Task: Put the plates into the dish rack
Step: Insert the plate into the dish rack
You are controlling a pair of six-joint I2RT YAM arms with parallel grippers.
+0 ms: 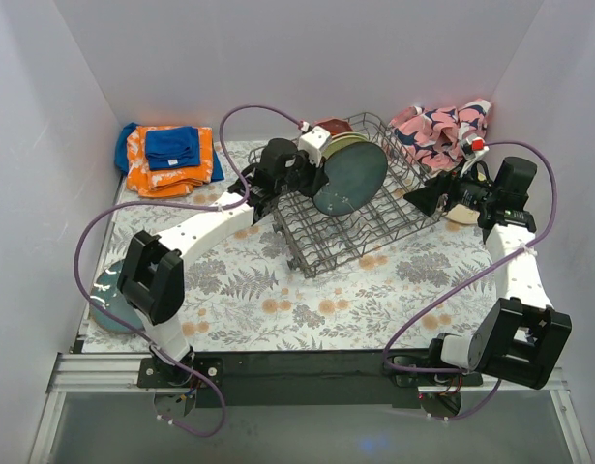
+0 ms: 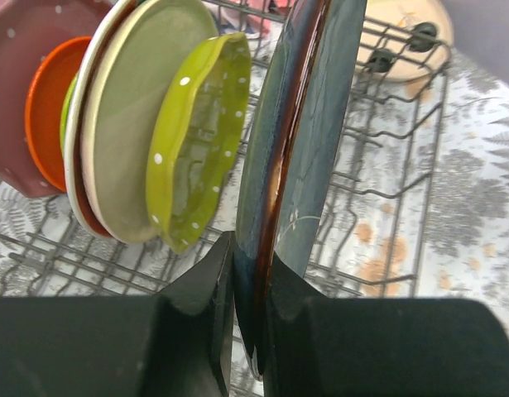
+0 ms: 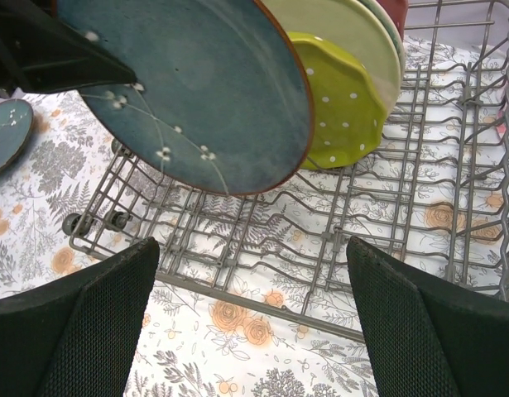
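Far left on the table (image 1: pixel 249 309) lie folded orange and blue cloths (image 1: pixel 166 155). Near the left edge a small teal plate (image 1: pixel 102 290) lies flat, partly under the left arm.

The left gripper (image 2: pixel 247 248) is pinched on the edge of a big dark blue plate (image 2: pixel 312 141), one finger on each side. That plate stands up on its edge over the middle of the dish rack (image 1: pixel 374 227). I cannot tell if it touches the wires.

Just behind it, at the far end of the rack, more plates stand in a row: a yellow-green dotted plate (image 2: pixel 196 141), a pale plate (image 2: pixel 134 116), an orange plate (image 2: pixel 47 107) and a pink dotted plate (image 2: pixel 14 74).

The right gripper (image 3: pixel 252 248) has its fingers spread wide apart and holds nothing. It hangs just beside the right side of the rack, above a cream plate (image 1: pixel 463 213) lying on the table. Far right is a pink patterned cloth (image 1: pixel 442 126).
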